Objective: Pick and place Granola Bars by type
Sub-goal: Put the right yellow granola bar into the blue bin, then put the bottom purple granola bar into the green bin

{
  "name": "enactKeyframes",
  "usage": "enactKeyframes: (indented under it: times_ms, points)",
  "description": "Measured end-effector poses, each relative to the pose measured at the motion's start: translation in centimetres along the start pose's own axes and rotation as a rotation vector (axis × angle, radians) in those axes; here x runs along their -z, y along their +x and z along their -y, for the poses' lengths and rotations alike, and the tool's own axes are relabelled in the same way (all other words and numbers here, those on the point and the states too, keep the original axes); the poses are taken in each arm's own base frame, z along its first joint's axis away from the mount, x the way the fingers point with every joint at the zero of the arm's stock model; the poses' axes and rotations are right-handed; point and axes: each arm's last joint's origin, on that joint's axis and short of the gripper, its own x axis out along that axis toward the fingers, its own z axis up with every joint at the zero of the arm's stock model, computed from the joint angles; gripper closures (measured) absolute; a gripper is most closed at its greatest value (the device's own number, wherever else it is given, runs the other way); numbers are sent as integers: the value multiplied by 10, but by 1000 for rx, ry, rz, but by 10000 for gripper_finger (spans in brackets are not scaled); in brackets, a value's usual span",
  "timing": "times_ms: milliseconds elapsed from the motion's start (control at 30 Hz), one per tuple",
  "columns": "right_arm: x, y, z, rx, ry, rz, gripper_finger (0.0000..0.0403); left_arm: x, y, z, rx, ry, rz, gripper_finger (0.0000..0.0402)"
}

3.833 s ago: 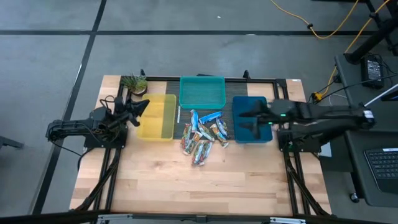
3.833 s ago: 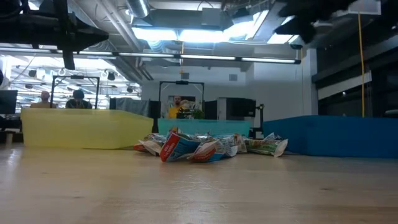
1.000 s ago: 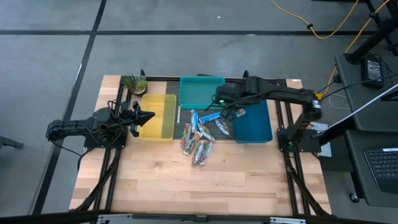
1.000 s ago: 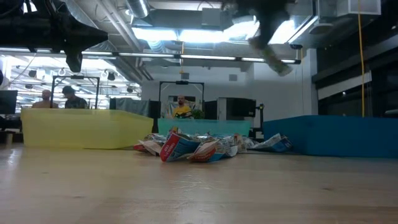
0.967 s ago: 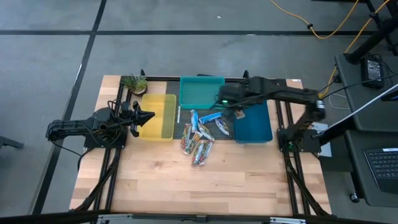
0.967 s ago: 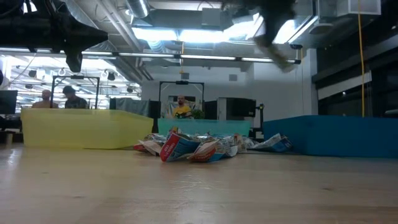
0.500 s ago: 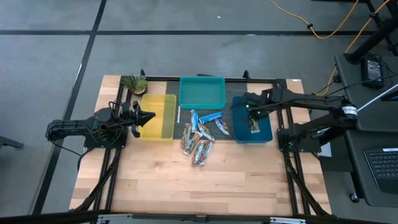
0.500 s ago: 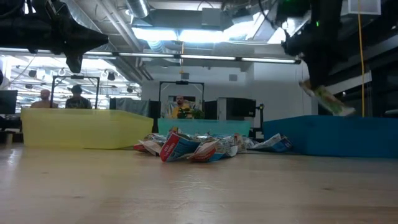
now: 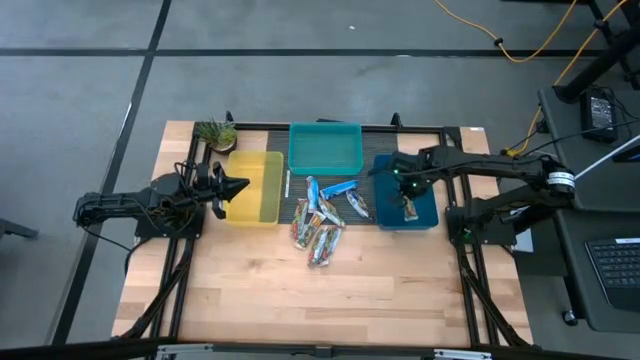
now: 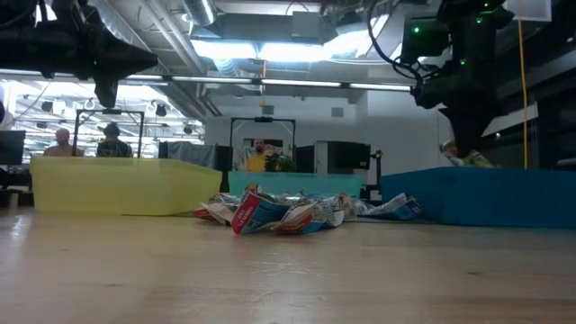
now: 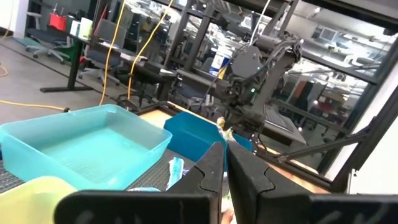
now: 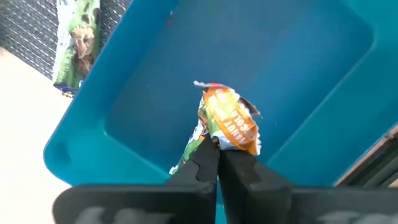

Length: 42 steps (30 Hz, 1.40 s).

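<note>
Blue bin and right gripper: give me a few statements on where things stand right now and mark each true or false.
1. The right gripper is shut on a granola bar over the blue bin. True.
2. The teal bin holds several bars. False: no bars show in it.
3. The left gripper hangs over the yellow bin. True.
4. The pile of bars lies inside the yellow bin. False: it lies on the table between the bins.
</note>
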Motion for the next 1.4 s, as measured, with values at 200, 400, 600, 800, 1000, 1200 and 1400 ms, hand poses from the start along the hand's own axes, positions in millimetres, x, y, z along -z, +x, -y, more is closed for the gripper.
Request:
enactKeyframes:
  times_ms: [200, 400, 600, 800, 1000, 1200, 1400]
  points:
    - [-2, 0, -1, -12, -25, 18, 377, 2, 0, -1, -7, -17, -17, 388]
    - [-2, 0, -1, -12, -24, 19, 308, 2, 0, -1, -10, -20, -24, 388]
    - [-7, -11, -6, -41, -26, 60, 256, 3, 0, -1, -11, -19, -25, 388]
    - [-21, -43, -27, -162, -89, 220, 253, 4, 0, -2, -17, -13, -42, 388]
    - [-36, -62, -61, -214, -262, 292, 255, 4, 0, -2, -18, -12, -42, 388]
    - [-53, -41, -99, -190, -456, 227, 253, 4, 0, -2, -19, -4, -41, 388]
    - [-66, 2, -115, -143, -492, 106, 197, 4, 0, -2, -16, -5, -41, 388]
